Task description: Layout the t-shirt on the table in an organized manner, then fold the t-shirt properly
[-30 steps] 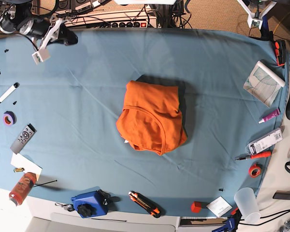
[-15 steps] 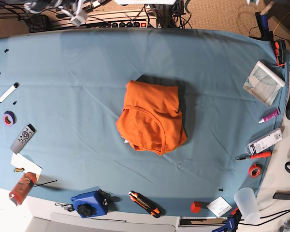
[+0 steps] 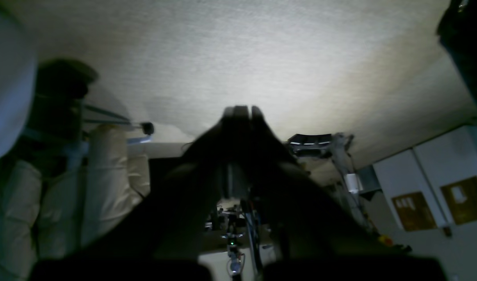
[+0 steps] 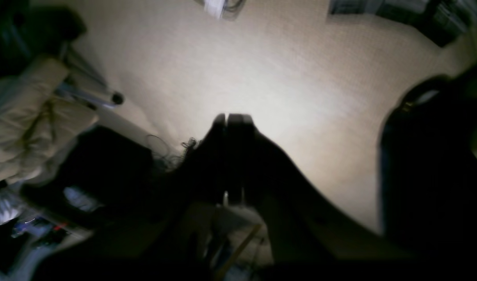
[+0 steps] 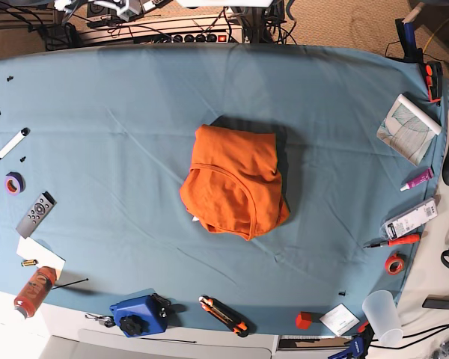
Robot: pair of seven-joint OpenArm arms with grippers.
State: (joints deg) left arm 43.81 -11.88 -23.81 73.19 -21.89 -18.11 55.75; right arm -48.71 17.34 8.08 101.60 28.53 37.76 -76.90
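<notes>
Base view: set high above the table (image 5: 344,164), facing steeply down; stands well back, taking in nearly the whole tabletop, its left and right sides, the near edge and a strip of tan floor (image 5: 329,30) at the far edge.

Left wrist view: looks along the dark left gripper (image 3: 242,111), very near in the foreground; faces out over pale floor (image 3: 238,70) to beige cushions (image 3: 105,187) at left and white cabinets (image 3: 422,187) at right.

Right wrist view: looks along the dark right gripper (image 4: 234,119), equally near; tilted, blurred, facing pale floor and beige cushions at left.

Shared by the wrist pair: pale floor, similar beige cushions.
</notes>
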